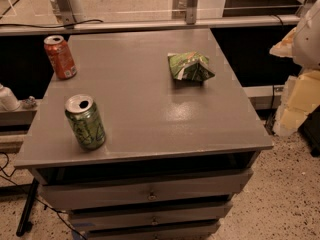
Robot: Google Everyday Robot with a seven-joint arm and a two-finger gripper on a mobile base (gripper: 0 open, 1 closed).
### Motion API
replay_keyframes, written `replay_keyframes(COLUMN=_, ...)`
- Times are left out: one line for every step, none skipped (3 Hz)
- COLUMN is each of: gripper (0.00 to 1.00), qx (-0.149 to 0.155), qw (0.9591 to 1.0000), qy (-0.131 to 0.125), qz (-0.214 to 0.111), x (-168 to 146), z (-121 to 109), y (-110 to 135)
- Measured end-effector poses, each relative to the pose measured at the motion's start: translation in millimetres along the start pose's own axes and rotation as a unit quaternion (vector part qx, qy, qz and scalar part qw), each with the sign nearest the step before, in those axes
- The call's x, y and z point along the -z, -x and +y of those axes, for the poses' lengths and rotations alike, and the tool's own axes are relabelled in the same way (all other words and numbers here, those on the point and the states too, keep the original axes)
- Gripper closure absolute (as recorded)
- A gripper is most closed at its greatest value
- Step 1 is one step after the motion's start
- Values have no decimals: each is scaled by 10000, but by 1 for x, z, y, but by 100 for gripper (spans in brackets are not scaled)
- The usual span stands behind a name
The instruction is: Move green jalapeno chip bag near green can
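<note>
The green jalapeno chip bag (pixel 190 67) lies crumpled on the grey cabinet top (pixel 145 99), towards the back right. The green can (pixel 85 122) stands upright near the front left corner, its silver top opened. The bag and the can are far apart, about a third of the top's width between them. My gripper is in view at the right edge. A white rounded part (pixel 309 39) at the right edge, which may be my arm, also shows, beyond the cabinet's right side.
An orange-red soda can (pixel 60 57) stands upright at the back left corner. The cabinet has drawers (pixel 150 194) below the front edge. The pale yellow blocks (pixel 300 101) to the right are my open gripper's fingers, held in the air. A rail (pixel 150 25) runs behind the cabinet.
</note>
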State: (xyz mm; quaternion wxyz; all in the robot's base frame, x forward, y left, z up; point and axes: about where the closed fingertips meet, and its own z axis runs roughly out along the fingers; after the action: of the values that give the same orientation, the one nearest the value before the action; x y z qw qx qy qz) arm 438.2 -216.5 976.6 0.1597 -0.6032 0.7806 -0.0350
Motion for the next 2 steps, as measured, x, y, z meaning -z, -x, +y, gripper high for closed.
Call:
replay_keyframes(gripper=0, qx=2, qw=10000, qy=-28, qz=-12, x=1, z=-1, y=0)
replay_keyframes(gripper=0, qx=-117, qw=9991, qy=-314, qz=-258, x=-6, z=-28, y=8)
